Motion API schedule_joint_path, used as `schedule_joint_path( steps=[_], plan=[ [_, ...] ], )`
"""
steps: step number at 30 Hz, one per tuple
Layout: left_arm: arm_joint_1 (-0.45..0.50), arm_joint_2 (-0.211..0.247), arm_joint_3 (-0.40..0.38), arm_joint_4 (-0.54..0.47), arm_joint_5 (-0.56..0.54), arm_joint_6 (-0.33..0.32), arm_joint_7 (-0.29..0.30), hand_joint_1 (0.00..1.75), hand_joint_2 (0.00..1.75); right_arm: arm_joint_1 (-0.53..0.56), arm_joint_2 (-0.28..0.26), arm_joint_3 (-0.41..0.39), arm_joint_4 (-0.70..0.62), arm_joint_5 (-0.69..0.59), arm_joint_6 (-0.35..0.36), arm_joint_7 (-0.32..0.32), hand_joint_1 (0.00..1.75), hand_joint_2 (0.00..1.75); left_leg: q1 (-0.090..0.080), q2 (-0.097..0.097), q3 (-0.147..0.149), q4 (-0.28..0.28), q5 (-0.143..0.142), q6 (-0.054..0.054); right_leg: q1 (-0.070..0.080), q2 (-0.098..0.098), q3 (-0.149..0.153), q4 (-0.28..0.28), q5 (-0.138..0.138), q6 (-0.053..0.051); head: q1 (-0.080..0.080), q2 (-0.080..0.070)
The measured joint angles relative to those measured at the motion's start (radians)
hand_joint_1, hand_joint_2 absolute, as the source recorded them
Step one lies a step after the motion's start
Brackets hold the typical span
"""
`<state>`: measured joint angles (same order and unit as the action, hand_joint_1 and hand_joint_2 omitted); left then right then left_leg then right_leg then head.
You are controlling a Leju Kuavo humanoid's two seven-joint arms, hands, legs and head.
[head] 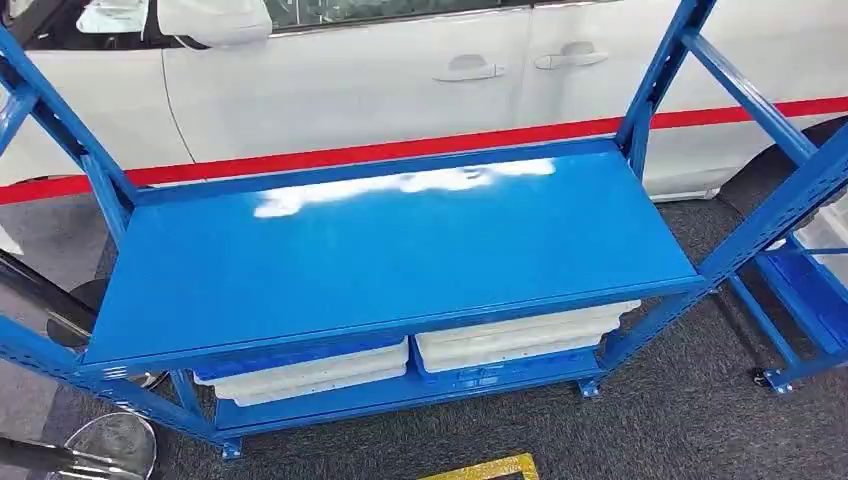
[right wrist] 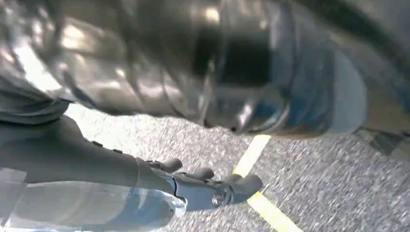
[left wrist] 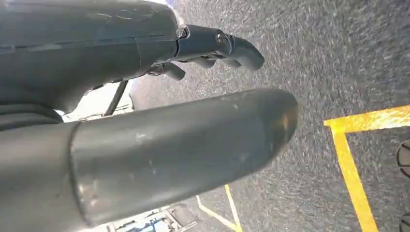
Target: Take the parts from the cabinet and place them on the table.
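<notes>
A blue metal rack [head: 400, 250] stands in front of me, and its upper shelf is bare and glossy. On the lower shelf sit two stacks of white and blue trays, one on the left [head: 310, 375] and one on the right [head: 520, 340]; the upper shelf hides what is in them. My left hand [left wrist: 183, 140] hangs over the grey carpet with its thumb and fingers [left wrist: 237, 48] apart, holding nothing. My right hand [right wrist: 193, 186] also hangs above the carpet, its fingers loosely spread and empty.
A white car with a red barrier belt stretched in front of it is parked right behind the rack. A second blue rack [head: 810, 290] stands on the right. Yellow floor tape [head: 485, 468] lies before the rack, and a round chrome object [head: 110, 445] sits at the lower left.
</notes>
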<state>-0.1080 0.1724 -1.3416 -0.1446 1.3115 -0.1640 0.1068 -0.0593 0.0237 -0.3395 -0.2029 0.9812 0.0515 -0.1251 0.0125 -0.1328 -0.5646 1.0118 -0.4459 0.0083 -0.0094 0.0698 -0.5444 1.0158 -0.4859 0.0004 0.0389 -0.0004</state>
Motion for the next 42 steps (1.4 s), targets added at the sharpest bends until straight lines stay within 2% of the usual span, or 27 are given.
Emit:
schedule_joint_path(
  steps=[1, 2, 3, 4, 5, 6, 7, 8, 9, 11, 12, 13, 14, 15, 22, 24, 25, 26, 27, 28, 30, 31, 32, 33, 34, 38, 42],
  plan=[
    [0.004, 0.0, 0.001, 0.0, 0.002, 0.0, 0.0, 0.0, 0.0, -0.001, 0.0, 0.0, 0.0, 0.0, 0.0, 0.0, 0.0, 0.0, 0.002, -0.011, -0.001, -0.004, 0.003, -0.006, 0.002, -0.011, 0.003, -0.002, 0.0, -0.005, 0.0, 0.0],
    [0.005, 0.003, 0.002, 0.0, 0.004, 0.002, 0.0, 0.0, 0.0, -0.001, 0.001, 0.0, 0.0, 0.0, 0.0, 0.0, 0.0, 0.0, -0.002, -0.023, -0.003, -0.004, 0.002, -0.013, -0.01, -0.024, 0.008, -0.014, 0.005, -0.012, 0.0, 0.0],
    [0.006, 0.001, 0.003, 0.0, 0.007, 0.002, 0.0, 0.0, 0.0, -0.001, 0.001, 0.0, 0.0, 0.0, 0.001, 0.0, 0.0, 0.0, -0.001, 0.03, -0.007, 0.018, -0.014, -0.014, -0.01, -0.041, 0.014, -0.023, 0.008, -0.019, 0.0, 0.0],
    [0.003, 0.001, 0.003, 0.0, 0.009, 0.003, 0.001, 0.0, 0.0, 0.0, 0.001, 0.0, 0.0, 0.0, 0.001, 0.0, 0.0, 0.0, -0.003, 0.079, -0.03, 0.067, -0.048, -0.017, -0.008, -0.054, 0.015, -0.025, 0.008, -0.028, 0.0, 0.0],
    [-0.002, 0.001, 0.003, 0.0, 0.009, 0.003, 0.001, 0.0, 0.0, 0.002, 0.001, 0.0, 0.0, 0.0, 0.001, 0.0, 0.0, 0.0, -0.001, 0.107, -0.066, 0.139, -0.088, -0.022, -0.006, -0.069, 0.015, -0.025, 0.007, -0.03, 0.0, 0.0],
    [-0.004, 0.001, 0.004, 0.0, 0.009, 0.005, 0.0, 0.0, 0.0, 0.003, 0.001, 0.0, 0.0, 0.0, 0.001, 0.0, 0.0, 0.0, 0.001, 0.12, -0.106, 0.222, -0.125, -0.027, -0.003, -0.084, 0.015, -0.024, 0.005, -0.031, 0.0, 0.0],
    [-0.004, 0.001, 0.004, 0.0, 0.009, 0.005, 0.0, 0.0, 0.0, 0.004, 0.001, 0.0, 0.0, 0.0, 0.002, 0.0, 0.0, 0.0, 0.002, 0.124, -0.138, 0.286, -0.146, -0.03, -0.002, -0.1, 0.015, -0.022, 0.003, -0.032, 0.0, 0.0],
    [-0.001, 0.001, 0.004, 0.0, 0.01, 0.005, 0.0, 0.0, 0.0, 0.004, 0.001, 0.0, 0.0, 0.0, 0.002, 0.0, 0.0, 0.0, 0.003, 0.127, -0.148, 0.306, -0.14, -0.033, -0.002, -0.115, 0.015, -0.021, 0.001, -0.031, 0.0, 0.0],
    [0.002, 0.001, 0.004, 0.0, 0.01, 0.004, 0.001, 0.0, 0.0, 0.004, 0.001, 0.0, 0.0, 0.0, 0.001, 0.0, 0.0, 0.0, 0.005, 0.128, -0.131, 0.273, -0.111, -0.034, -0.002, -0.128, 0.018, -0.02, -0.002, -0.03, 0.0, 0.0],
    [0.003, 0.002, 0.004, 0.0, 0.011, 0.005, 0.002, 0.0, 0.0, 0.003, 0.001, 0.0, 0.0, 0.0, 0.002, 0.0, 0.0, 0.0, 0.007, 0.145, -0.046, 0.113, -0.027, -0.033, -0.002, -0.152, 0.024, -0.017, -0.008, -0.025, 0.0, 0.0],
    [0.003, 0.003, 0.004, 0.0, 0.012, 0.006, 0.001, 0.0, 0.0, 0.002, 0.002, 0.0, 0.0, 0.0, 0.002, 0.0, 0.0, 0.0, 0.006, 0.183, 0.002, 0.024, 0.002, -0.028, -0.001, -0.163, 0.029, -0.014, -0.013, -0.019, 0.0, 0.0],
    [0.0, 0.003, 0.005, 0.0, 0.013, 0.006, 0.002, 0.0, 0.0, 0.002, 0.002, 0.0, 0.0, 0.0, 0.002, 0.0, 0.0, 0.0, -0.005, 0.201, 0.005, 0.01, -0.014, -0.016, 0.007, -0.174, 0.03, -0.013, -0.017, -0.012, 0.0, 0.0],
    [-0.002, 0.003, 0.005, 0.0, 0.016, 0.007, 0.001, 0.0, 0.0, 0.002, 0.002, 0.0, 0.0, 0.0, 0.002, 0.0, 0.0, 0.0, -0.005, 0.189, 0.004, 0.006, -0.009, -0.005, 0.006, -0.181, 0.032, -0.013, -0.02, -0.007, 0.0, 0.0],
    [-0.001, 0.003, 0.005, 0.0, 0.016, 0.007, 0.002, 0.0, 0.0, 0.001, 0.002, 0.0, 0.0, 0.0, 0.002, 0.0, 0.0, 0.0, -0.005, 0.185, 0.003, 0.007, -0.011, -0.003, 0.006, -0.185, 0.032, -0.014, -0.019, -0.004, 0.0, 0.0],
    [0.0, 0.003, 0.005, 0.0, 0.017, 0.007, 0.001, 0.0, 0.0, -0.001, 0.002, 0.0, 0.0, 0.0, 0.001, 0.0, 0.0, 0.0, -0.006, 0.179, 0.001, 0.007, -0.011, -0.001, 0.006, -0.189, 0.036, -0.014, -0.021, -0.002, 0.0, 0.0],
    [0.006, 0.004, 0.005, 0.0, 0.018, 0.01, 0.001, 0.0, 0.0, -0.008, 0.002, 0.0, 0.0, 0.0, -0.002, 0.0, 0.0, 0.0, 0.001, 0.161, 0.012, -0.005, -0.005, 0.015, 0.008, -0.203, 0.044, -0.018, -0.024, 0.011, 0.0, 0.0],
    [0.006, 0.003, 0.006, 0.0, 0.018, 0.01, 0.001, 0.0, 0.0, -0.008, 0.002, 0.0, 0.0, -0.001, -0.004, 0.0, 0.0, 0.0, 0.004, 0.16, 0.013, -0.009, -0.001, 0.018, 0.001, -0.183, 0.043, -0.011, -0.029, 0.015, 0.0, 0.0],
    [0.002, 0.003, 0.008, 0.0, 0.019, 0.01, 0.0, 0.0, 0.0, -0.005, 0.002, 0.0, 0.0, -0.008, -0.011, 0.0, 0.0, 0.0, 0.004, 0.152, 0.008, -0.01, 0.002, 0.029, -0.004, -0.094, -0.006, 0.092, -0.101, 0.018, 0.0, 0.0],
    [0.002, 0.003, 0.016, 0.0, 0.02, 0.013, -0.001, 0.0, 0.0, 0.001, 0.002, -0.001, 0.0, -0.012, -0.015, -0.001, 0.0, 0.0, 0.0, 0.127, 0.007, -0.006, 0.0, 0.03, -0.004, -0.074, -0.109, 0.276, -0.14, 0.02, 0.0, 0.0],
    [0.001, 0.003, 0.019, 0.0, 0.02, 0.013, -0.001, 0.0, 0.0, 0.001, 0.002, -0.001, 0.0, -0.012, -0.015, -0.001, 0.0, 0.0, 0.0, 0.122, 0.009, -0.004, -0.002, 0.029, -0.004, -0.074, -0.087, 0.219, -0.096, 0.017, 0.0, 0.0],
    [0.0, 0.003, 0.021, 0.0, 0.02, 0.013, -0.001, 0.0, 0.0, 0.001, 0.002, -0.001, 0.0, -0.011, -0.016, 0.001, 0.0, 0.0, 0.0, 0.11, 0.014, 0.0, -0.006, 0.022, -0.004, -0.069, -0.007, 0.036, 0.003, 0.006, 0.0, 0.0],
    [-0.001, 0.002, 0.022, 0.0, 0.02, 0.013, -0.001, 0.0, 0.0, 0.002, 0.001, -0.001, 0.001, -0.011, -0.015, 0.001, 0.0, 0.0, -0.004, 0.108, 0.011, 0.003, -0.009, 0.018, 0.0, -0.061, 0.004, 0.004, -0.009, 0.002, 0.0, 0.0],
    [-0.001, 0.002, 0.022, 0.0, 0.02, 0.013, -0.002, 0.0, 0.0, 0.002, 0.001, -0.001, 0.001, -0.011, -0.015, 0.001, 0.0, 0.0, -0.006, 0.106, 0.007, 0.007, -0.011, 0.013, 0.002, -0.062, 0.001, -0.003, -0.002, 0.001, 0.0, 0.0],
    [0.0, 0.004, 0.022, 0.0, 0.02, 0.013, -0.002, 0.0, 0.0, 0.001, 0.003, -0.001, 0.0, -0.011, -0.015, 0.001, 0.0, 0.0, -0.01, 0.108, 0.004, 0.013, -0.016, 0.018, -0.002, -0.063, 0.0, -0.007, 0.003, 0.008, 0.0, 0.0],
    [0.001, 0.005, 0.022, 0.0, 0.021, 0.013, -0.002, 0.0, 0.0, 0.001, 0.004, -0.001, 0.0, -0.011, -0.015, 0.001, 0.0, 0.0, -0.008, 0.108, 0.005, 0.01, -0.014, 0.025, 0.0, -0.064, 0.001, -0.006, 0.001, 0.009, 0.0, 0.0],
    [0.001, 0.005, 0.022, 0.0, 0.021, 0.013, -0.002, 0.0, 0.0, 0.001, 0.003, -0.001, 0.0, -0.011, -0.016, 0.002, 0.0, 0.0, -0.004, 0.108, 0.01, 0.001, -0.011, 0.015, 0.005, -0.064, 0.002, -0.006, 0.0, -0.004, 0.0, 0.0],
    [0.0, 0.005, 0.022, 0.0, 0.022, 0.013, -0.002, 0.0, 0.0, 0.0, 0.004, -0.001, 0.0, -0.018, -0.018, 0.007, 0.0, 0.0, -0.003, 0.107, 0.012, -0.003, -0.009, 0.008, 0.006, -0.064, 0.002, -0.005, -0.002, -0.007, 0.0, 0.0]
  ],
)
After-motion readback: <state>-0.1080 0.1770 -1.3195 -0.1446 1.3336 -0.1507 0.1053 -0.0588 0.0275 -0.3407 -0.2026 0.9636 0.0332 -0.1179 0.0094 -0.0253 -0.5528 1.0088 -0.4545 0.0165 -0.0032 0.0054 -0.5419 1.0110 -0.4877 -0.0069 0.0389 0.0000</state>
